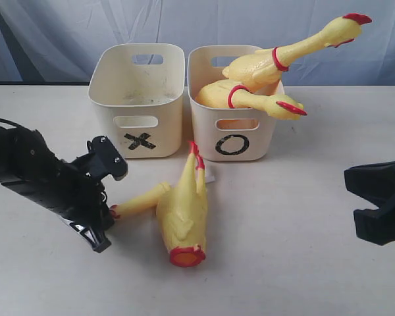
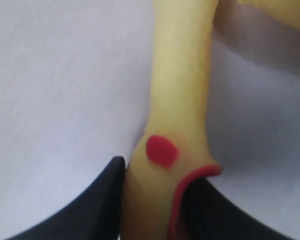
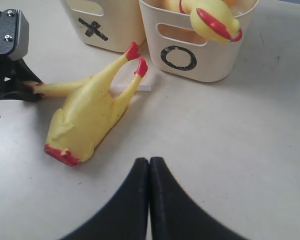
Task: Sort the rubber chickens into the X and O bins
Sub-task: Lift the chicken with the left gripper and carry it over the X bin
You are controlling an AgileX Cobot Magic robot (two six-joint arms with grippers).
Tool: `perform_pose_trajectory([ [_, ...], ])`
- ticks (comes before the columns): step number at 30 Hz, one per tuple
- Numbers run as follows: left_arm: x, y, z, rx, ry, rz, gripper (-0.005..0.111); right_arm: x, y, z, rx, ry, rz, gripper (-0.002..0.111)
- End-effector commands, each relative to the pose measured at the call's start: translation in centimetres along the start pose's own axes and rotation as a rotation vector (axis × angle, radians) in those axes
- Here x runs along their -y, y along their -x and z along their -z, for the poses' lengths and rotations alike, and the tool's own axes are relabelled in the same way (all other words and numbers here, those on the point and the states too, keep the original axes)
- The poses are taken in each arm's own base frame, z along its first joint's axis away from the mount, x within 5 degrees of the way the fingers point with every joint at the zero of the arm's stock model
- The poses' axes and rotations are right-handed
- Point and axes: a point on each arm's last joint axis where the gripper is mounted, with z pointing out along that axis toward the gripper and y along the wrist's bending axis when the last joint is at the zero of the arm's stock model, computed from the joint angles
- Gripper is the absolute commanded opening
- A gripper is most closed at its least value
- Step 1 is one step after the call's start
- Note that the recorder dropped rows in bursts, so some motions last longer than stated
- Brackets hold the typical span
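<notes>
the step in hand is looking like the pick-up of a partial chicken. the left tool is pinching the head end of a head-and-neck piece, its dark fingers pressing on either side of the head just below the red eye spot. the piece is lying flat on the counter, in front of the x bin, with its far end running up against a headless chicken that is lying in front of the gap between the two bins, feet toward them. whether the two are touching is hard to tell.

two chickens are already sitting in the o bin, both showing heads and sticking out over its rim; no chicken is showing in the x bin. so the sorting is seeming to be about halfway along, and the broken pieces are probably meant for the x bin.

the right tool is waiting well off to the side with its fingers pressed together, holding nothing.

the next move is calling for a clean lift, high enough for the dangling neck to clear the rim, then a short carry to the x bin. the grip is sitting on soft rubber near one end, so the piece may be swinging or slipping, and it could be dragging the headless chicken along.
</notes>
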Motion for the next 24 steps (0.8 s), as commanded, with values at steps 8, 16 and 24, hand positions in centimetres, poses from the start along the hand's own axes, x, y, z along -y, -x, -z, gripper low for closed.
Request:
perform_pose_trajectory([
  [8,0.1,0.4,4.7,0.009,0.065,-0.202,0.000,0.0,0.0,0.0,0.011,0.002,0.000,-0.001],
  [16,0.0,0.6,7.7,0.050,0.137,-0.257,0.000,0.0,0.0,0.0,0.014,0.003,0.000,-0.001],
  [24,-0.3,1.2,9.7,0.142,0.225,-0.228,0.000,0.0,0.0,0.0,0.014,0.003,0.000,-0.001],
])
